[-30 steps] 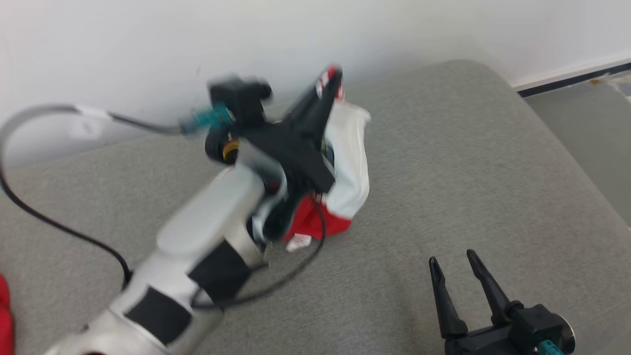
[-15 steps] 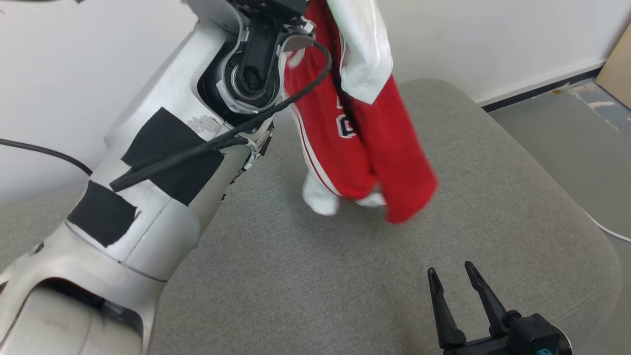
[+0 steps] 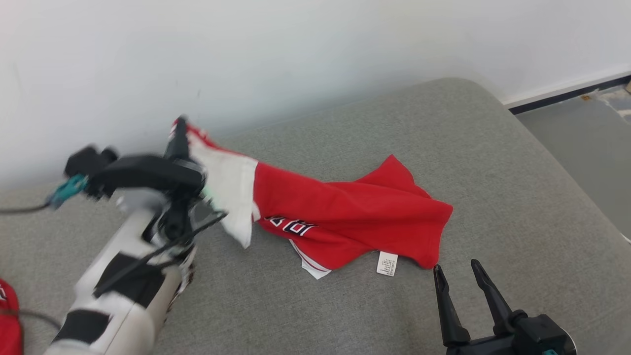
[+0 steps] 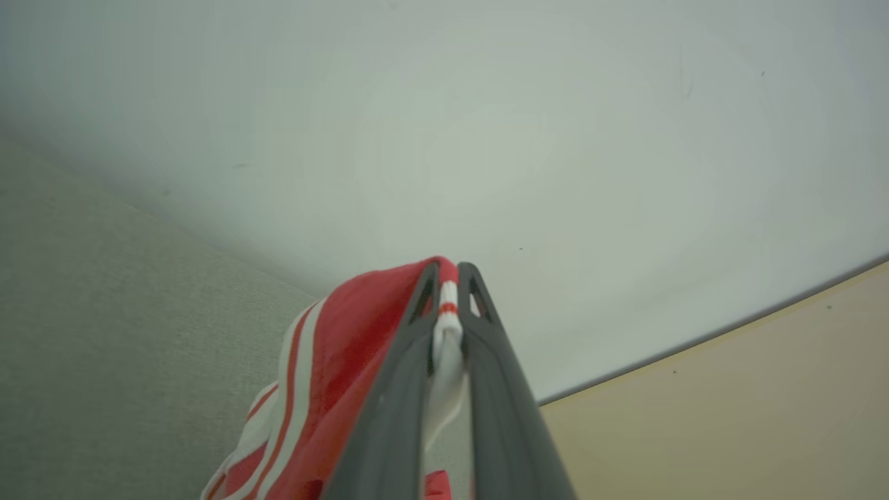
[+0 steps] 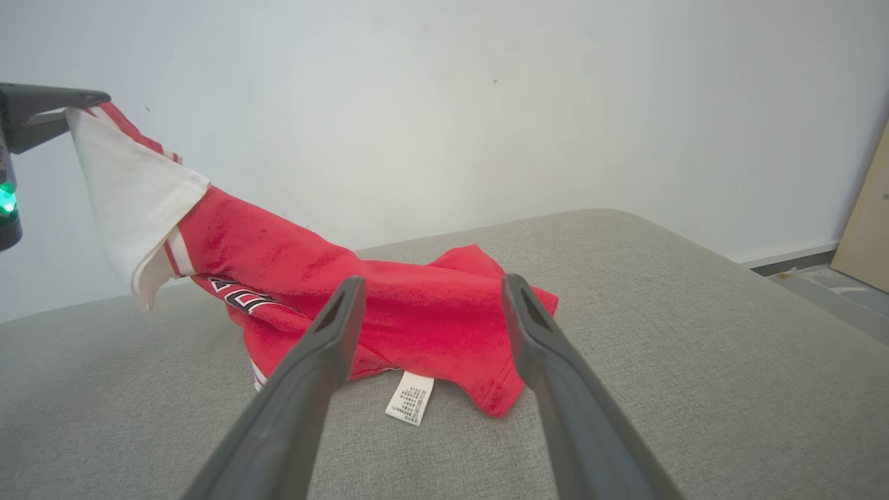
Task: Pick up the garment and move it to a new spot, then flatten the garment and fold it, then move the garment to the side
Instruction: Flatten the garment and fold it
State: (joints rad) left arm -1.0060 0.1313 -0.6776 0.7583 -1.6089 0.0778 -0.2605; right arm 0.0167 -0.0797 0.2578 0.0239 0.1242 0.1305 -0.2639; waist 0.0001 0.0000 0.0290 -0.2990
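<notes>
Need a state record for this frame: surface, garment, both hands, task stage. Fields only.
surface: grey fabric cushion against a white wall
garment: red and white jersey, crumpled; one end lies on the cushion, the white-trimmed end is lifted
label: white care tag exposed at the jersey's near edge
left hand: shut on the jersey's striped white edge, raised above the cushion
right hand: open, holding nothing, close to the jersey's near edge but apart from it
stage: jersey not yet flattened or folded
</notes>
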